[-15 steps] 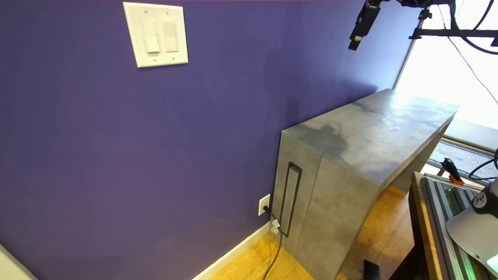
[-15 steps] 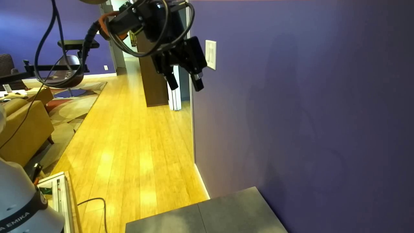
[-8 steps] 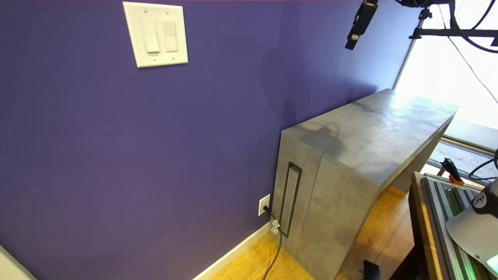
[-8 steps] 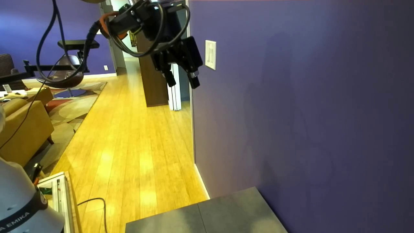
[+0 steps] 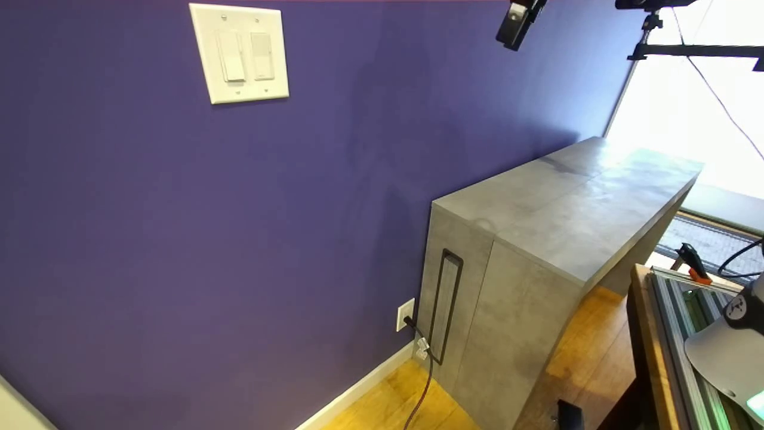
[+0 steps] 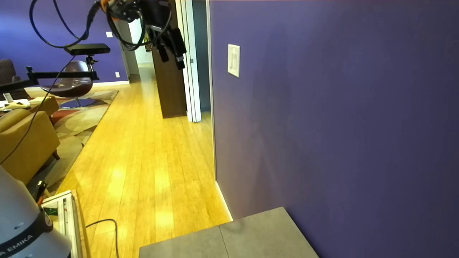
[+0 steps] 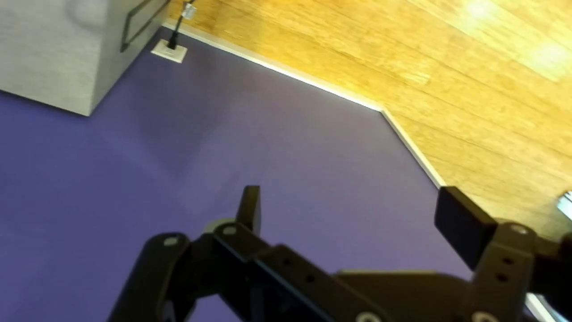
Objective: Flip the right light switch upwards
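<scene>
The right light switch (image 5: 262, 56) is the right-hand tall narrow white rocker in a white two-switch plate (image 5: 252, 95) on the purple wall. Its tilt is hard to tell. The plate also shows, at a steep angle, in an exterior view (image 6: 233, 61), where the rockers are too small to tell apart. The plate is out of view in the wrist view. My gripper (image 6: 172, 62) is open and empty, high up and apart from the wall and plate. Its fingertips are wide apart in the wrist view (image 7: 351, 201). Only part of the gripper (image 5: 513, 30) shows at the top of an exterior view.
A grey cabinet (image 5: 525, 298) stands against the wall (image 5: 334, 209), below and right of the plate. A small socket plate (image 5: 405, 314) with a plugged-in cord sits low on the wall. A camera on a bar (image 6: 88, 49) stands behind the arm. A door frame (image 6: 211, 89) edges the wall.
My gripper has moved up and left in both exterior views, nearer the switch plate in one and farther from it in the picture in the other. Its shadow on the wall shifted left. The switches look unchanged.
</scene>
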